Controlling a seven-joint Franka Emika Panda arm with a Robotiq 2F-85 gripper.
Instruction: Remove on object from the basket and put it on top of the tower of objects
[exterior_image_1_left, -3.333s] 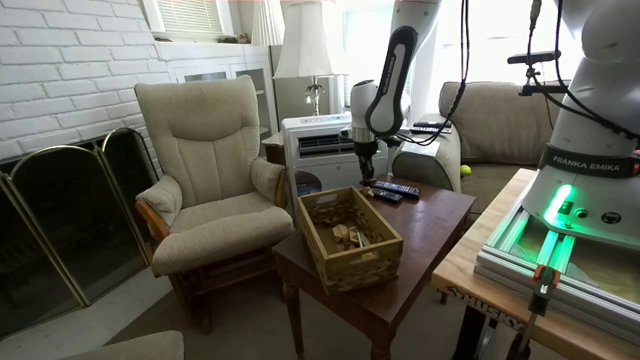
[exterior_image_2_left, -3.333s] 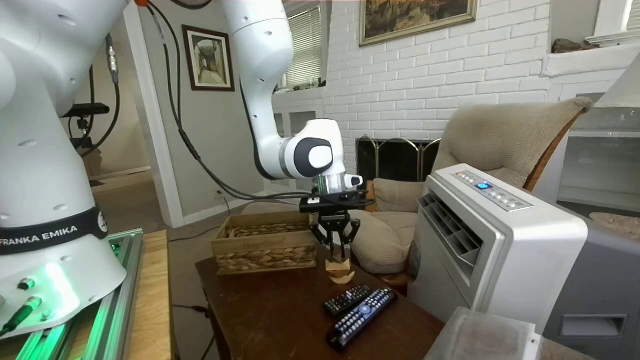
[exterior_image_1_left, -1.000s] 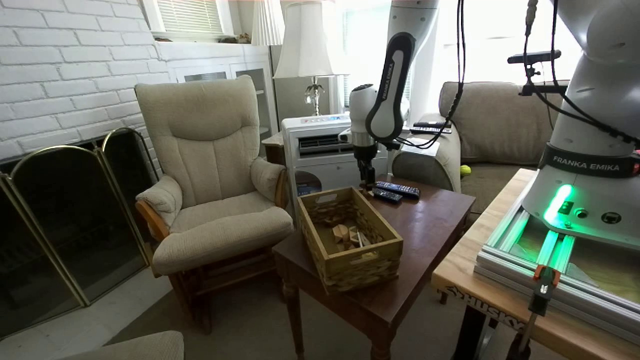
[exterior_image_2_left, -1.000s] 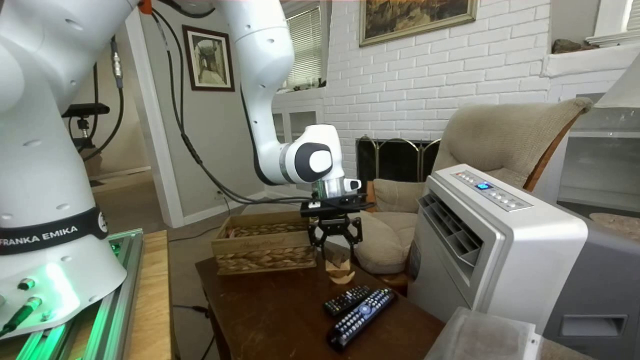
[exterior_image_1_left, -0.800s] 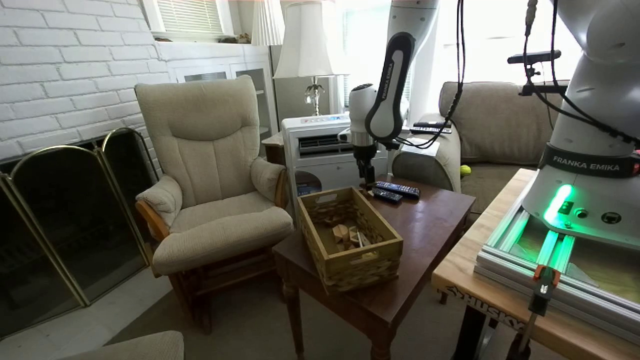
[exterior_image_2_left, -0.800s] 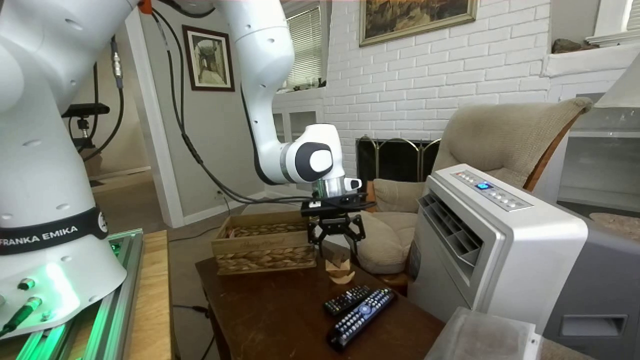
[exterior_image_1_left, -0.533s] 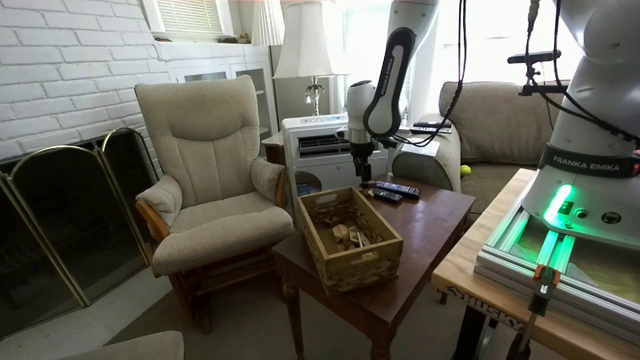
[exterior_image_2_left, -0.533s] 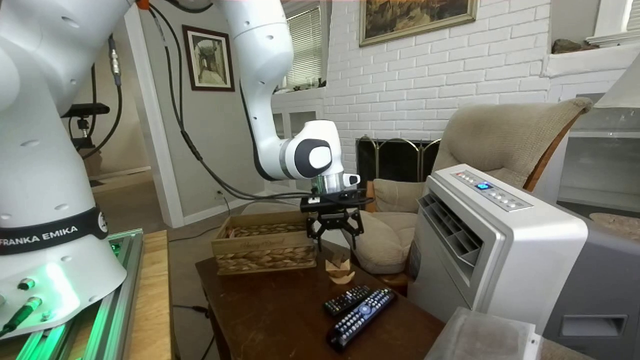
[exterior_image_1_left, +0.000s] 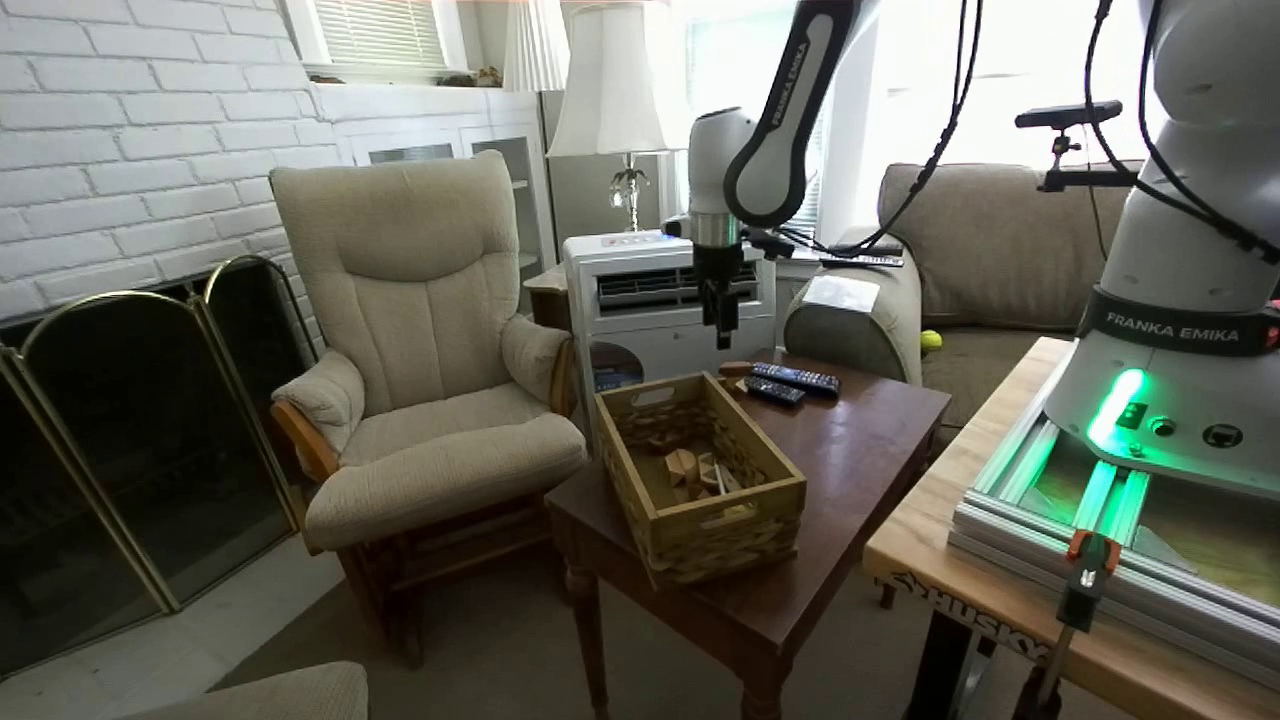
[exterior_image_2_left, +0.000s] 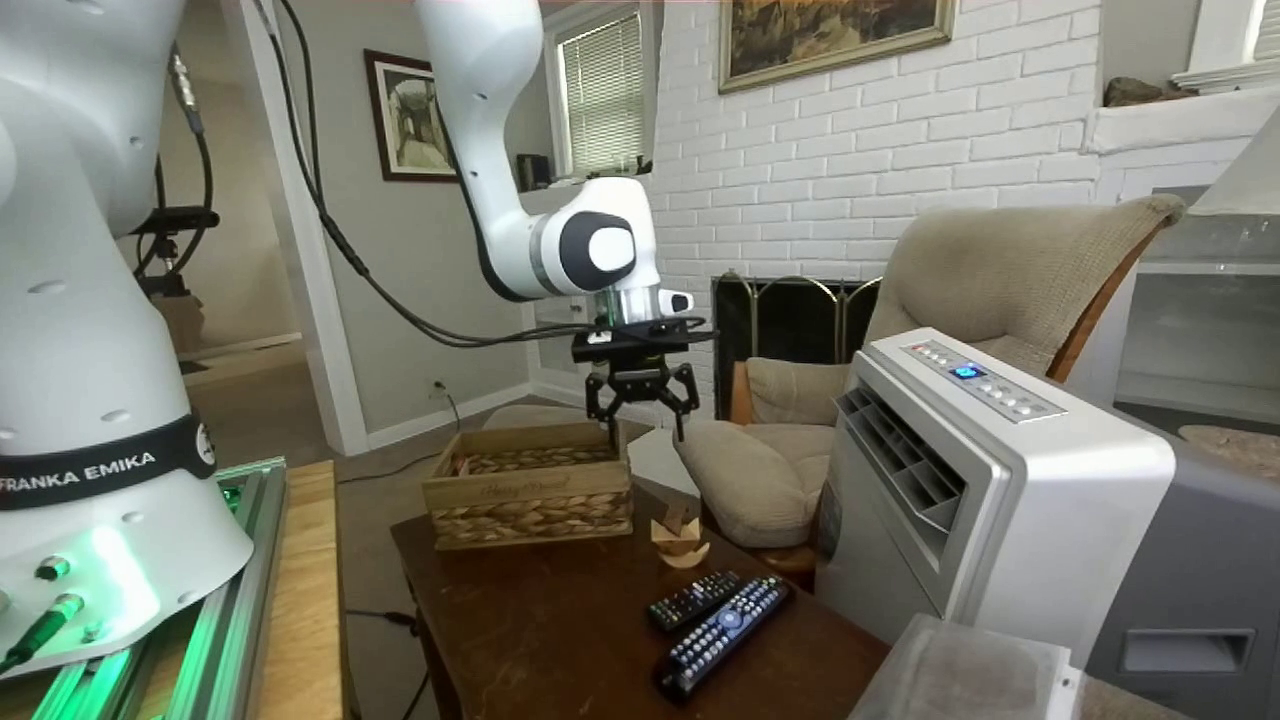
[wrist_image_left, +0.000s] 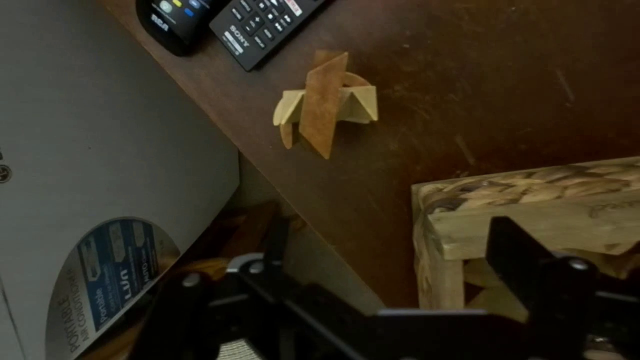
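Note:
My gripper (exterior_image_2_left: 647, 432) stands open with nothing between its fingers, above the table in both exterior views. In the wrist view its dark fingers (wrist_image_left: 520, 260) are spread wide. The tower of objects (exterior_image_2_left: 678, 545) is a small stack of pale wooden pieces on the table, beyond the fingertips in the wrist view. Across its top lies a brown slanted piece (wrist_image_left: 324, 107), leaning a little and touching no finger. Beside the tower is the woven basket (exterior_image_1_left: 640, 500), its near corner (wrist_image_left: 445, 240) under one finger in the wrist view. Several wooden pieces (exterior_image_1_left: 684, 468) lie in it.
Two black remotes (exterior_image_2_left: 722, 635) lie on the brown table (exterior_image_2_left: 560, 620) close to the tower. A white air conditioner (exterior_image_2_left: 1010, 470) stands right against that side. A beige armchair (exterior_image_1_left: 440, 430) is behind, and cables hang from the arm.
Earlier the gripper was narrow around the brown piece at the tower's top. Its fingers have since spread, and the arm has risen clear. The piece stays on the tower.

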